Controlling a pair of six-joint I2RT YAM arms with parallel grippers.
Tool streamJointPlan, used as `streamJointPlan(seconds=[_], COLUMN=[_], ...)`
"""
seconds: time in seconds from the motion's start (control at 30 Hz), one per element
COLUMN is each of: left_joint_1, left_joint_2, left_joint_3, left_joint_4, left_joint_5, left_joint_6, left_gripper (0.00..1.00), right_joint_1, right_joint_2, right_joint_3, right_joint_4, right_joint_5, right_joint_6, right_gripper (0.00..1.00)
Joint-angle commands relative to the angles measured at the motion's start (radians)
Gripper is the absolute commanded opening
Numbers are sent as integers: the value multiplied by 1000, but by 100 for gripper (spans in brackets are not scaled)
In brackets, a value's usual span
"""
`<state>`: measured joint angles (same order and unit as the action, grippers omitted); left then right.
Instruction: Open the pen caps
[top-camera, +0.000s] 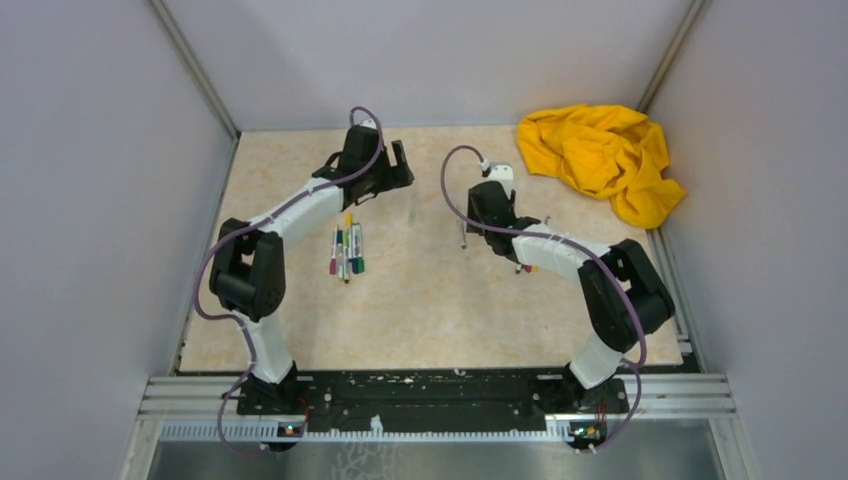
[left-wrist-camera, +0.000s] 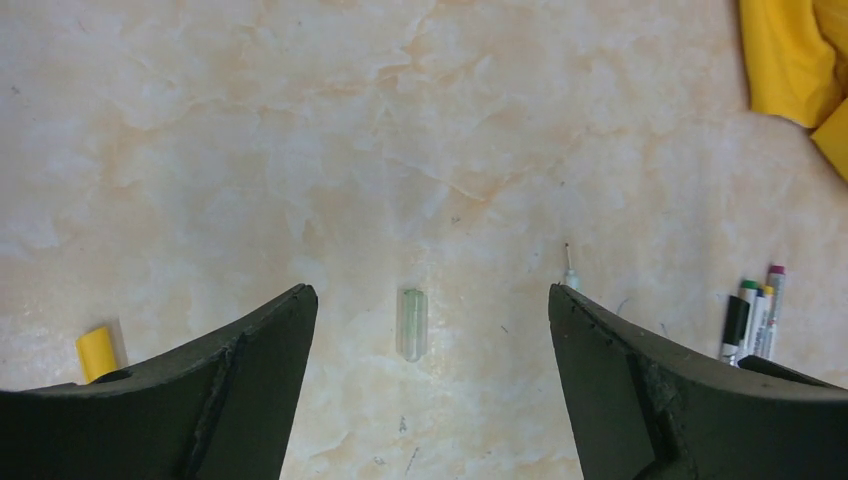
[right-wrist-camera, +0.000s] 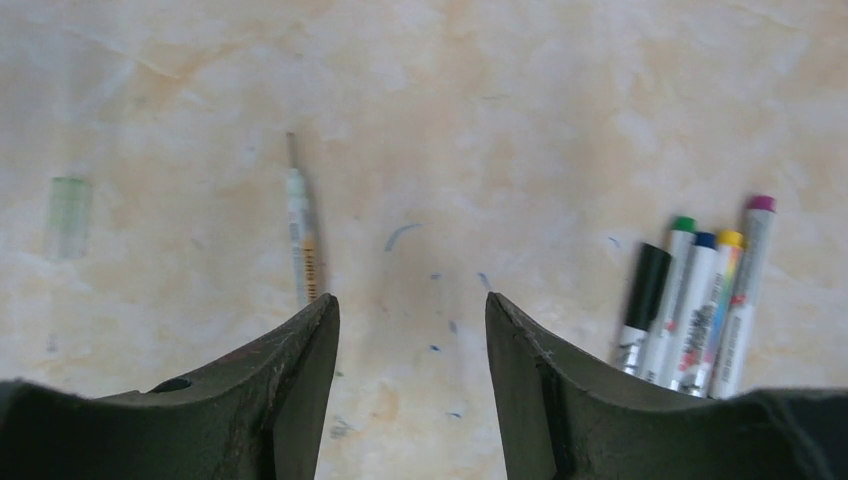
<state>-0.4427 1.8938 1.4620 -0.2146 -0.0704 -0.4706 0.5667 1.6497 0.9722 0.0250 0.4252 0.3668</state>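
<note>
Your pen caps are split between done and not done. One pale green cap (left-wrist-camera: 411, 324) lies loose on the table, a short translucent bullet with a rounded end. It is well apart from the bare pen (right-wrist-camera: 300, 235), a thin grey-white barrel with its fine nib exposed, so I'd count that pen as opened. A short yellow piece (left-wrist-camera: 97, 352) sits by one jaw in the left wrist view and may be a second loose cap, but too little of it shows for you to rely on that. The rest is ahead of you: five capped pens (right-wrist-camera: 697, 300) lie side by side, touching, with black, green, blue, yellow and purple caps. They are smooth hard plastic on slim printed barrels that look likely to roll.

Your left gripper (left-wrist-camera: 430, 295) has its jaws spread wide and holds nothing; the green cap lies on the table under the gap, untouched. Your right gripper (right-wrist-camera: 410, 300) is parted too, with only bare surface between the jaws and the bare pen just beyond one jaw tip. The table (top-camera: 430, 310) is a glossy, marble-patterned beige sheet, and a soft, crumpled yellow cloth (top-camera: 600, 160) is heaped in the far right corner
</note>
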Motion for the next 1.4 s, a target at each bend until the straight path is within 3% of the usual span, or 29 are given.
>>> streamJointPlan(seconds=[0.0,0.47,1.37], left_joint_1=[1,-19,-19], left_joint_2=[-70,-102,-126], left_joint_3=[-56,-101,-126], left_joint_4=[97,177,192], left_joint_5=[10,59,59], left_joint_6=[-32,-80,-88], left_gripper=[93,95,94], right_joint_1=[-73,-151,-163], right_joint_2=[-82,-77,-23], right_joint_3=[-56,-121,-175], right_joint_4=[-106,-128,-124], right_joint_5=[67,42,9], right_joint_6=[38,52,101], right_gripper=[53,44,41])
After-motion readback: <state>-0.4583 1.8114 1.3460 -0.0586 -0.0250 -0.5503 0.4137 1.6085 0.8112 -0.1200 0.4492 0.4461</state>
